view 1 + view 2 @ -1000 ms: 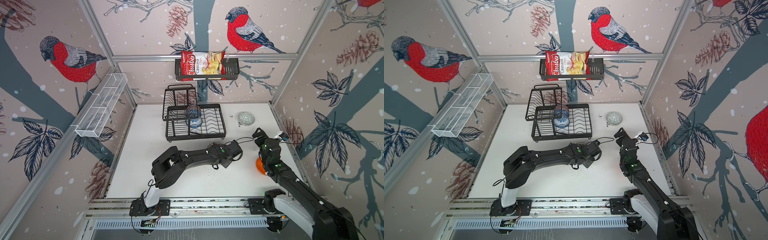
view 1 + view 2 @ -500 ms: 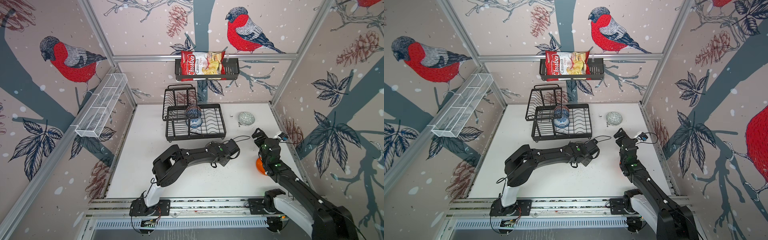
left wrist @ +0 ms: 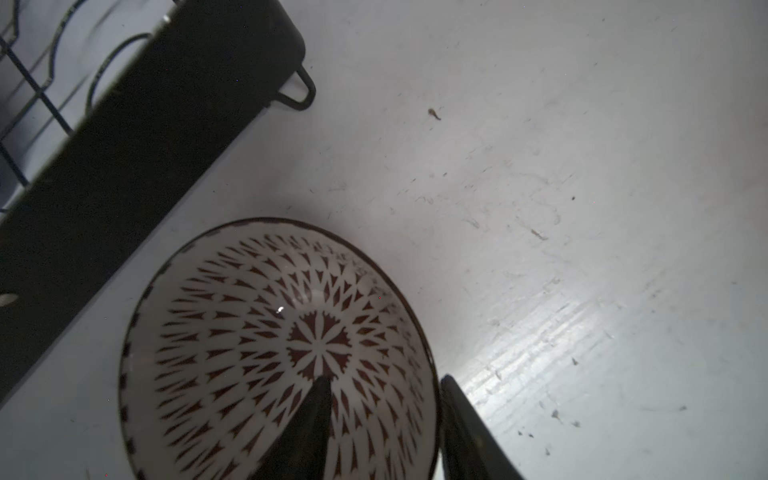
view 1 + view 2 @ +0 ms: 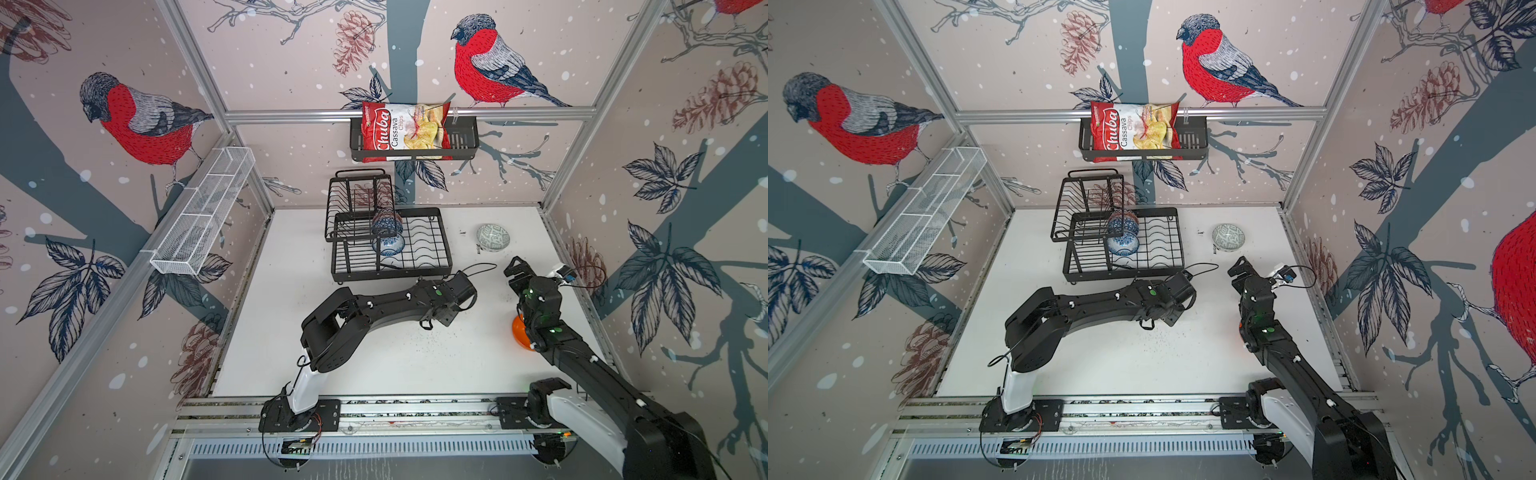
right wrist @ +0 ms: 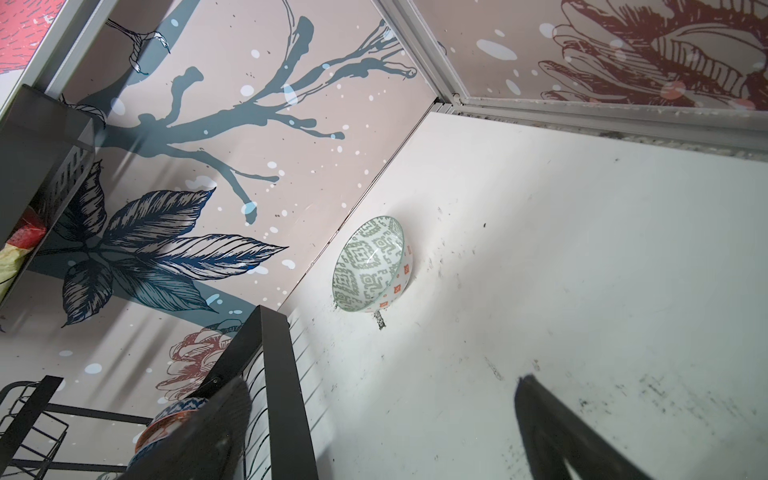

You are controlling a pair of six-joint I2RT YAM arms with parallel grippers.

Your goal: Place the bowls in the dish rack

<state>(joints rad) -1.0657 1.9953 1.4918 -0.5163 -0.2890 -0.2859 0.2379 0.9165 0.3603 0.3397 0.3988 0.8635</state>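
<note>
**A:** What is the dish rack [image 4: 357, 270] holding?

**B:** Two bowls are sitting on its wavy base, touching each other, just beside the raised tier [image 4: 359, 195]. The blue geometric bowl [image 4: 386, 220] is standing on edge, farther back. The blue-white floral bowl [image 4: 388, 246] is tilting in front of it.

**A:** And the other containers?

**B:** The black wall basket [image 4: 461, 143] is carrying a chips bag [image 4: 403, 131]. The white mesh tray [image 4: 203, 212] is hanging on the side wall.

**A:** Where is the left gripper [image 3: 384, 377] working?

**B:** Its jaws are standing parted, straddling the rim of the radial-pattern bowl [image 3: 270, 332]. One finger [image 3: 307, 424] is reaching inside and the other is sitting just outside, so they are not pinching it. The bowl is sitting upright on the table [image 4: 374, 353], just beside the rack's front wall. In both top views the arm is hiding it.

**A:** And the right gripper [image 5: 384, 380]?

**B:** It is gaping wide with nothing between its fingers. It is pointing toward the grey-green bowl [image 5: 370, 266], which is resting on the table near the back wall, apart from the rack.

**A:** Any more bowls?

**B:** The orange bowl [image 4: 521, 332] is sitting on the table, and the right arm is partly hiding it.
</note>
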